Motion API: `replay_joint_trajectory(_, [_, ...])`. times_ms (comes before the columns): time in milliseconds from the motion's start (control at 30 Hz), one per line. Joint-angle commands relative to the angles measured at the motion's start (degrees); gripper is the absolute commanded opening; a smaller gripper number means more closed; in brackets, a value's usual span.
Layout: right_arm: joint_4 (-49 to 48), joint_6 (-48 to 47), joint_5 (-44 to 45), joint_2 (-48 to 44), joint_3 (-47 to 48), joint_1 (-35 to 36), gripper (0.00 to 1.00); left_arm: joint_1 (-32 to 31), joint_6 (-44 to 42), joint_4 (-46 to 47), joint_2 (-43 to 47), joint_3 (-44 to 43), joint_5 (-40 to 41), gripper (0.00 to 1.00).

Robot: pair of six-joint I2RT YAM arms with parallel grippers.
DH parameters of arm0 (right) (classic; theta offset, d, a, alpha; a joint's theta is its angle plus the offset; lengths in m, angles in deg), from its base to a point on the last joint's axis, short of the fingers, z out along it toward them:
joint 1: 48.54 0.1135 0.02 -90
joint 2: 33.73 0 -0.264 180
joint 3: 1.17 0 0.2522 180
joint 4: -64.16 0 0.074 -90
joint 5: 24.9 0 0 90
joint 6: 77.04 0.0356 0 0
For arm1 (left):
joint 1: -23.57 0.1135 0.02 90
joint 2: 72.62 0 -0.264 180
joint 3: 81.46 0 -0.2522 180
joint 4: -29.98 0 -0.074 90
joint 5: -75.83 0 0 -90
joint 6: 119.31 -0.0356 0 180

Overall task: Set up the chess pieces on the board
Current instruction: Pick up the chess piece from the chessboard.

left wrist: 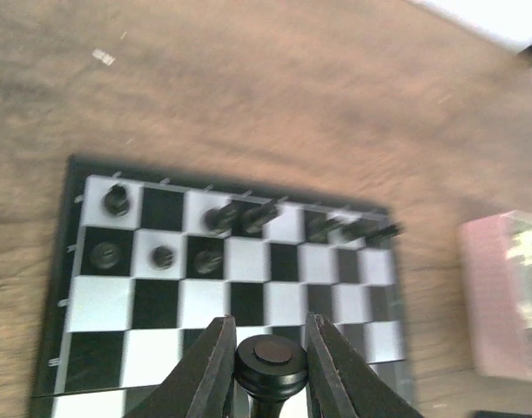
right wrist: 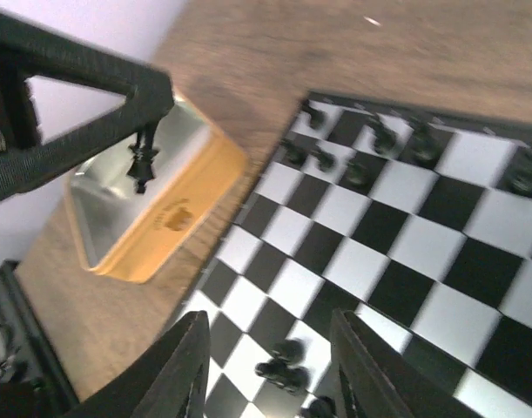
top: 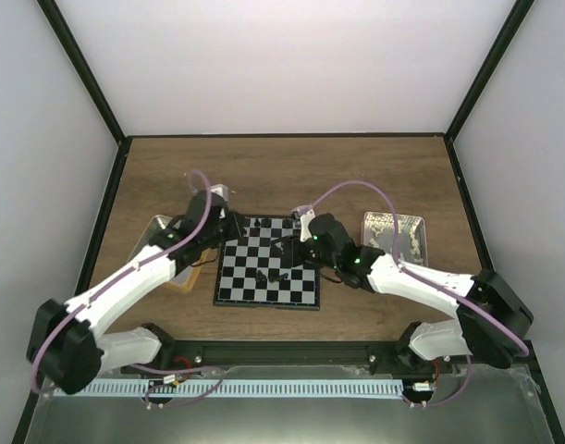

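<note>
View from my remote station, nearest features first. Both arms are anchored at the near edge and reach forward over the wooden tabletop (top: 374, 180), converging above the board (top: 236, 287). The board lies flat at the middle of the tabletop, with the yellow-rimmed tray (right wrist: 174, 218) just off its left side and the pinkish tray (left wrist: 501, 296) set apart on its right.

The right gripper (right wrist: 267, 322) hovers over the board's central squares with its jaws apart and nothing between them; a small cluster of chess pieces (right wrist: 283, 370) sits on the squares directly below it. Those pieces lie on their sides.

The left gripper (left wrist: 270, 344) is clamped on a black piece (left wrist: 267, 370), one finger on each side of its round base, and the piece hangs clear of any surface. From overhead this gripper sits by the board's far left corner. From the right wrist, the black piece appears in front of the steel interior of the yellow-rimmed tray.

Farther on, more chess pieces occupy the board's two farthest rows: several along the back row and a few on the left squares of the next. Beyond the board I see bare wood up to the back wall
</note>
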Motion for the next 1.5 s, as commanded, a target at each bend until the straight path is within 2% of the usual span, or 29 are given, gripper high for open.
replay_joint_trajectory(0, [-16.44,2.61,-8.76,-3.18,-1.74,-0.26,0.44,-0.16,11.63,9.94,8.38,2.69,-4.84,0.22])
replay_joint_trajectory(100, [-22.70,5.65,-10.88,-3.18,-1.65,-0.23,0.52,-0.16,17.66,15.53,13.48,3.93,-6.70,0.22])
replay_joint_trajectory(233, [-30.98,11.77,-13.85,-2.26,-1.44,-0.15,0.57,-0.16,23.74,21.80,17.49,4.89,-8.64,0.23])
replay_joint_trajectory(367, [-39.20,18.78,-16.94,-0.83,-1.16,-0.23,0.58,-0.16,27.02,23.60,21.06,5.42,-8.15,0.23])
replay_joint_trajectory(567, [-43.22,21.99,-22.37,3.29,3.40,-0.16,0.55,-0.03,31.16,26.75,23.89,7.54,-7.85,0.23])
replay_joint_trajectory(733, [-42.91,22.26,-24.71,5.27,6.16,-0.15,0.50,-0.08,32.83,28.42,23.01,7.81,-9.59,0.23])
replay_joint_trajectory(900, [-40.67,22.68,-23.05,5.57,7.72,-0.15,0.44,-0.02,34.08,30.22,22.63,8.20,-10.81,0.23])
replay_joint_trajectory(1067, [-36.84,23.22,-20.53,5.97,9.40,-0.15,0.35,0.01,34.26,30.64,22.86,7.86,-11.67,0.23])
replay_joint_trajectory(1233, [-35.91,23.80,-18.58,6.11,9.85,-0.23,0.20,0.01,34.86,30.43,22.93,8.57,-12.66,0.24])
replay_joint_trajectory(1467, [-35.01,23.60,-17.60,5.06,9.43,-0.32,0.08,0.08,34.44,28.86,24.14,9.56,-12.40,0.26])
